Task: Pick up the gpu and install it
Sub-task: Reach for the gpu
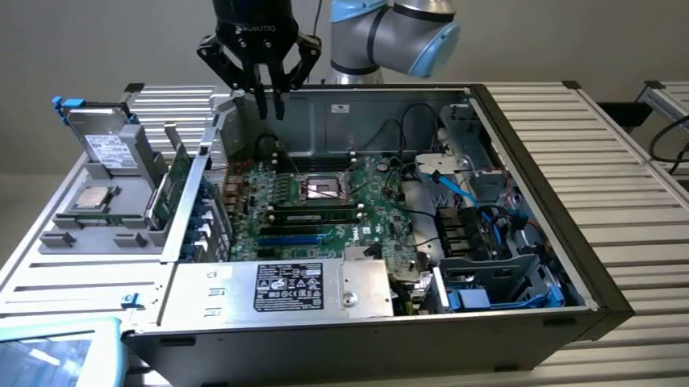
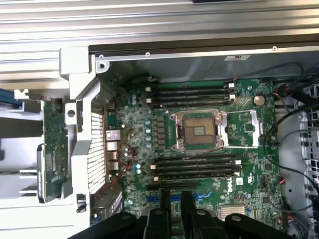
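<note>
Green gpu (image 1: 161,197) on edge in grey holder (image 1: 64,238), near table (image 1: 614,121) edge at the exterior view's left, just outside open PC case (image 1: 356,339) wall. Not grasped. Gripper (image 1: 269,109) above case's rear corner, over motherboard (image 1: 245,201), nearly pressed together, pinching nothing, well apart from gpu.

Arm (image 1: 393,32) holds jaws pointing down, slightly open, empty.
</note>
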Available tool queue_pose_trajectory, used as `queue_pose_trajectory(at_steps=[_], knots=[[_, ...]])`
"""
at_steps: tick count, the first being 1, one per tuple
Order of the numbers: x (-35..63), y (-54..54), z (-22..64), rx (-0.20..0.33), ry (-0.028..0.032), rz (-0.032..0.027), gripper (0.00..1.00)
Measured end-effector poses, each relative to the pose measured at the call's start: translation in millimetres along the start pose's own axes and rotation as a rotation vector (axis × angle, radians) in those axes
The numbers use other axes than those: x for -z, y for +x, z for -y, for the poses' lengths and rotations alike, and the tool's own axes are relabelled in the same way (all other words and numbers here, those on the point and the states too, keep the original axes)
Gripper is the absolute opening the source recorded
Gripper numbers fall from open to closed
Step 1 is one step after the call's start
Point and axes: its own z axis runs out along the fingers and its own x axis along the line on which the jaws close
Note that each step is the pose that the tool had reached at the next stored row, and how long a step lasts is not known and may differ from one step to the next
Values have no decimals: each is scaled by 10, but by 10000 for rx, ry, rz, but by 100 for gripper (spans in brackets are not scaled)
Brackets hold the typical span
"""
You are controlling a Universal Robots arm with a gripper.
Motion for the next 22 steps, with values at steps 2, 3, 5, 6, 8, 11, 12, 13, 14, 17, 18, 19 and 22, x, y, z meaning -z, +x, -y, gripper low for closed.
queue_pose_trajectory(at_steps=[2,3,5,6,8,11,12,13,14,17,18,19,22], knots=[[0,0,0,0,0,0,28],[0,0,0,0,-1,0,28],[0,1,0,0,-1,0,28],[0,1,0,0,-1,0,28],[2,1,-2,-1,-1,0,28],[37,0,-5,0,-3,0,28],[47,0,-6,0,-3,1,28],[48,2,-6,0,-3,1,28],[48,5,-6,-2,-3,1,30],[49,22,-14,-1,-1,-1,37],[49,28,-19,0,-1,-1,37],[49,34,-23,-1,-1,0,37],[49,44,-28,0,-2,0,37]])
